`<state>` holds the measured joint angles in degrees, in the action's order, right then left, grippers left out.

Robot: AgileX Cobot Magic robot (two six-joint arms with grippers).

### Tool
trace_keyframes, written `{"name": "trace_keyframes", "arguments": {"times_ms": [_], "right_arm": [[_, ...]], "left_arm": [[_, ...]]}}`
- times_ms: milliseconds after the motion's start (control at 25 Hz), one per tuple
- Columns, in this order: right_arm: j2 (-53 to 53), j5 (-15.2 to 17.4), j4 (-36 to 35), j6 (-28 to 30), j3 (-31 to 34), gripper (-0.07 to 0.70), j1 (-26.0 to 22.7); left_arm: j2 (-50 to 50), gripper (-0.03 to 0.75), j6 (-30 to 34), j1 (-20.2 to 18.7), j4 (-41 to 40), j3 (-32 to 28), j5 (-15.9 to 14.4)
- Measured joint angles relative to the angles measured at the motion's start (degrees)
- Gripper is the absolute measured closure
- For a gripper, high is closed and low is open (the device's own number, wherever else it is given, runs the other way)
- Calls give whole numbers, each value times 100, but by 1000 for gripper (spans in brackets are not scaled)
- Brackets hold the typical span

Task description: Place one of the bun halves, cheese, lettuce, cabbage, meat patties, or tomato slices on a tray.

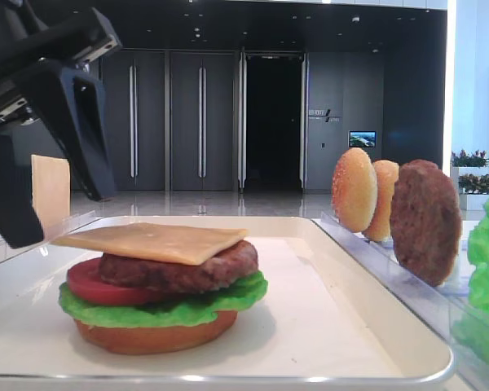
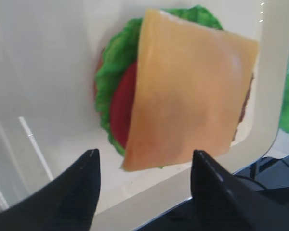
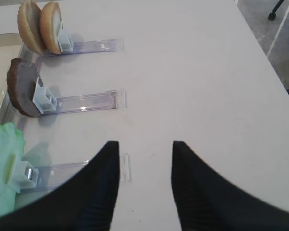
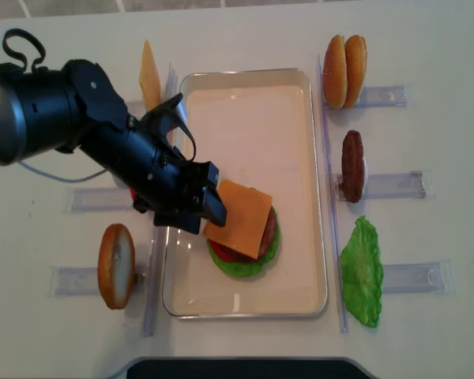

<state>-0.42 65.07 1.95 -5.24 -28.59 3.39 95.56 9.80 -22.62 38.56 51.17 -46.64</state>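
I see the cheese lying flat atop a meat patty. Below sit tomato, lettuce and bun base, stacked on the tray.

The cheese is pale yellow-orange, lying over a dark brown grainy patty, a red tomato slice, ruffled bright green lettuce and an orange-brown bun base. The tray is cream-white, the counter white. The left gripper is black.
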Motion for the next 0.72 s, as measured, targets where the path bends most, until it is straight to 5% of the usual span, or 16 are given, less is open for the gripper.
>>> {"name": "trace_keyframes", "arguments": {"times_ms": [720], "right_arm": [[0,0,0,0,0,347,0]], "left_arm": [[0,265,-1333,185,-3247,2292,-1959]]}}
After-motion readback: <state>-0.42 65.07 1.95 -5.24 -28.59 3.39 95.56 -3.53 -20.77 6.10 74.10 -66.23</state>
